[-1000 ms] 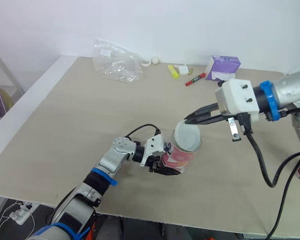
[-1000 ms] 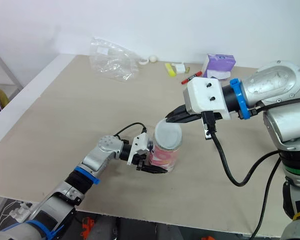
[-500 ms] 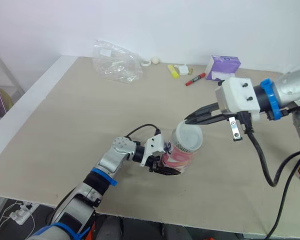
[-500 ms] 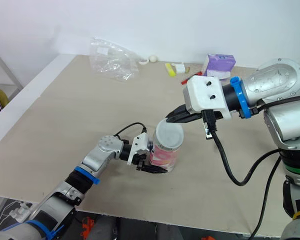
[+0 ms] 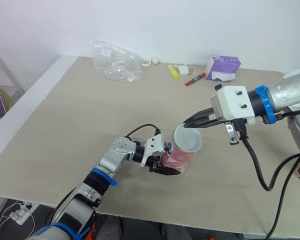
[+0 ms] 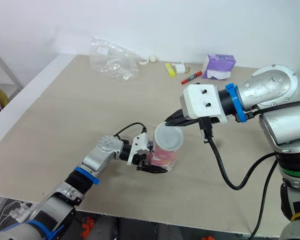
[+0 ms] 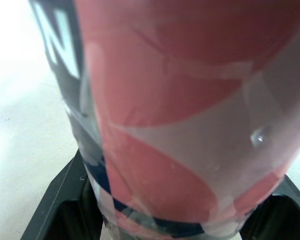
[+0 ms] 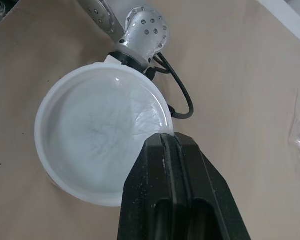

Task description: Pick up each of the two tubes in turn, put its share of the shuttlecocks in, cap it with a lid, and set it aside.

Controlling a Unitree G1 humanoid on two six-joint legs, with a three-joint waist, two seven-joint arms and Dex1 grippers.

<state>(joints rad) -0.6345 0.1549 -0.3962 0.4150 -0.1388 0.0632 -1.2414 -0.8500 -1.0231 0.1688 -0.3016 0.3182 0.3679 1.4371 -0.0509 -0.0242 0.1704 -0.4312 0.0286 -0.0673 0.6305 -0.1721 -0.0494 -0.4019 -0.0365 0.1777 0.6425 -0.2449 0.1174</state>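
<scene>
Beige table (image 5: 65,125) against a white wall. Toward 6 o'clock from its middle stands a pink-patterned tube (image 5: 179,159). The left gripper (image 5: 162,162) clamps it low down from 9 o'clock, a black finger on each side. A cloudy white lid (image 5: 188,138) sits on the tube's mouth. The right gripper (image 5: 186,123) reaches in from 3 o'clock, its fingers pressed together on the lid's rim. At the far edge lie a crumpled plastic bag (image 5: 115,62) at 11 o'clock, a yellow marker (image 5: 173,71) and a red marker (image 5: 195,79) at 12, and a purple box (image 5: 223,67) at 1.
</scene>
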